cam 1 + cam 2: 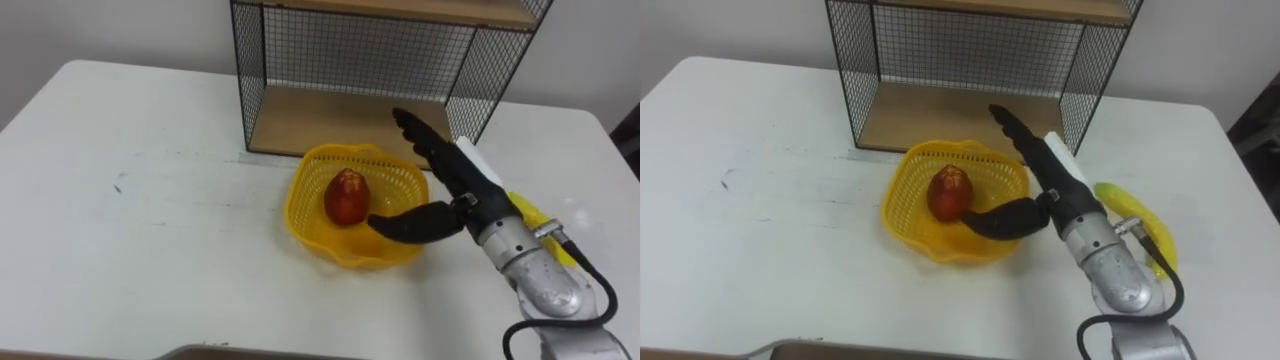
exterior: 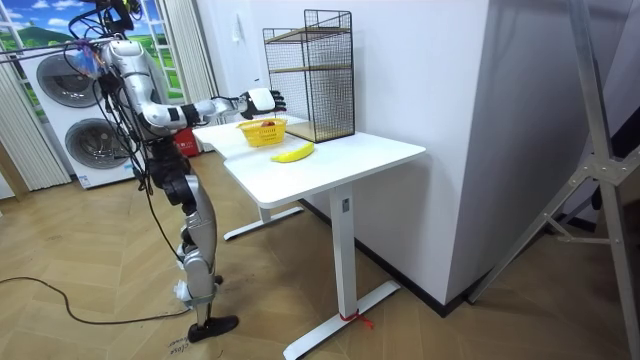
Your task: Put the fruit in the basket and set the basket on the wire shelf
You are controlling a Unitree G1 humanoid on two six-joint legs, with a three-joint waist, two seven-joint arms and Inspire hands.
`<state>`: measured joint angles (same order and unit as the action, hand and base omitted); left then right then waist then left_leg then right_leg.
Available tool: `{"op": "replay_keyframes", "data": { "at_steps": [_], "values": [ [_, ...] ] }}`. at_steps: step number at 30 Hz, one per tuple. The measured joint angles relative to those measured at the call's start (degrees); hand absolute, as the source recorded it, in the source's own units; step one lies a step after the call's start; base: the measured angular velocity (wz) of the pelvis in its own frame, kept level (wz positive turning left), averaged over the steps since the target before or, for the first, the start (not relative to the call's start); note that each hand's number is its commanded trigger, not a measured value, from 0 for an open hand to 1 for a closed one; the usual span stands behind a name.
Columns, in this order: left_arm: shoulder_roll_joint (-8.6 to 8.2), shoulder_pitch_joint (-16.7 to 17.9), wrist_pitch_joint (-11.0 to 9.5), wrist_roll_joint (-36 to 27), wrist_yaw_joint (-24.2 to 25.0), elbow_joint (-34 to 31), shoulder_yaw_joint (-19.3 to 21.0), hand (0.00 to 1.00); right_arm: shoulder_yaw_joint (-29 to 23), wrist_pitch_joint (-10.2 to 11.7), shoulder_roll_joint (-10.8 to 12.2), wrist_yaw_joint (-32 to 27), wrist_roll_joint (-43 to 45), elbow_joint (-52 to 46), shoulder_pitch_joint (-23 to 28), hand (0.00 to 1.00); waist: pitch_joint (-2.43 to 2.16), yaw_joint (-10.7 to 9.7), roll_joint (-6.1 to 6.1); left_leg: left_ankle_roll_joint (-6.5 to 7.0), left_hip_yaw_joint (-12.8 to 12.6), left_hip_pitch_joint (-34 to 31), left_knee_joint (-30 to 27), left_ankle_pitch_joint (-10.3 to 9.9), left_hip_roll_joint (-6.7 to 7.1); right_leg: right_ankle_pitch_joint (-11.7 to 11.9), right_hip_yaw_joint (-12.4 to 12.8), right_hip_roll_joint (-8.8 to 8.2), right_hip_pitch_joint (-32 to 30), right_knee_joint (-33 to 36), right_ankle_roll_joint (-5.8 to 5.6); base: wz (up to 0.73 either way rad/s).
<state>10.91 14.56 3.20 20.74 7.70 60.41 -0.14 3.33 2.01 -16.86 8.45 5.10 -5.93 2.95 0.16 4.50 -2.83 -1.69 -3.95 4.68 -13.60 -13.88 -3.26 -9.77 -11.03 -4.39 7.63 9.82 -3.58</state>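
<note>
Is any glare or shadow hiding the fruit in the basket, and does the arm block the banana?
Left eye view: even light, no glare on the white table; the red fruit shows clearly in the basket, but the right hand and arm cover most of the banana. Right eye view: more banana shows. Room view: banana unblocked.

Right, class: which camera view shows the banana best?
The room view: the banana lies whole on the table, unblocked. The right eye view shows much of it behind the right hand's wrist; the left eye view shows only slivers.
</note>
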Motion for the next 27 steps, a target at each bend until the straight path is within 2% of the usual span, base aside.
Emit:
{"op": "replay_keyframes", "data": {
  "at_steps": [5, 8, 12, 20, 24, 27],
  "values": [
    [-0.11, 0.5, -0.71, 0.1, -0.01, 1.3, 0.1, 0.0, -3.7, 0.1, -0.02, -2.66, -3.93, -1.25, -0.09, 0.0, 0.04, -0.73, -0.34, -0.01, 0.14, -0.21, 0.22, -0.01, 0.0, 0.0, -0.16, 0.0, -0.03, -0.01, 0.0, 0.0],
    [-0.11, 1.12, -0.7, 0.11, -0.01, 1.5, 0.19, 0.0, -6.21, 1.42, -0.11, -5.29, -5.76, -1.97, -0.22, 0.0, 0.0, -1.28, -0.67, -0.01, 0.05, -0.32, 0.21, 0.0, 0.0, 0.0, -0.11, 0.0, -0.23, -0.05, 0.0, 0.0],
    [-0.18, 1.64, -0.7, 0.16, 0.0, 1.29, 2.1, 0.0, -9.09, 1.65, -0.1, -9.01, -5.57, -1.96, -0.2, 0.0, 0.0, -1.41, -0.82, -0.01, -0.12, -0.28, 0.2, 0.0, 0.0, 0.0, -0.02, 0.0, -0.34, -0.02, 0.0, 0.0],
    [-0.23, 1.72, -0.55, 0.17, -0.01, 0.56, 4.48, 0.0, -10.93, 1.65, -0.22, -15.15, -2.98, -1.52, -0.13, 0.0, -0.13, -2.94, -0.87, -0.01, -0.45, -0.25, 0.21, -0.01, 0.0, 0.0, 0.2, 0.0, -0.69, 0.04, 0.0, -0.01],
    [-0.2, 1.85, -0.44, 0.17, -0.02, 0.28, 4.57, 0.0, -13.2, 1.72, -1.56, -16.74, -3.02, 2.43, -0.09, 0.0, -0.16, -3.45, -0.94, 0.0, -0.43, 0.69, 0.57, 0.01, 0.0, 0.0, 0.32, 0.0, 0.03, -0.02, 0.0, 0.0],
    [-0.23, 2.06, 0.54, 0.15, -0.02, 0.29, 4.55, 0.0, -13.8, 1.51, -1.65, -17.93, -3.04, 5.59, -0.04, 0.0, -0.13, -3.76, -0.9, -0.01, -0.63, 1.41, 1.02, 0.02, 0.0, -0.02, 0.76, 0.02, 0.47, -0.06, -0.03, -0.04]
  ]
}}
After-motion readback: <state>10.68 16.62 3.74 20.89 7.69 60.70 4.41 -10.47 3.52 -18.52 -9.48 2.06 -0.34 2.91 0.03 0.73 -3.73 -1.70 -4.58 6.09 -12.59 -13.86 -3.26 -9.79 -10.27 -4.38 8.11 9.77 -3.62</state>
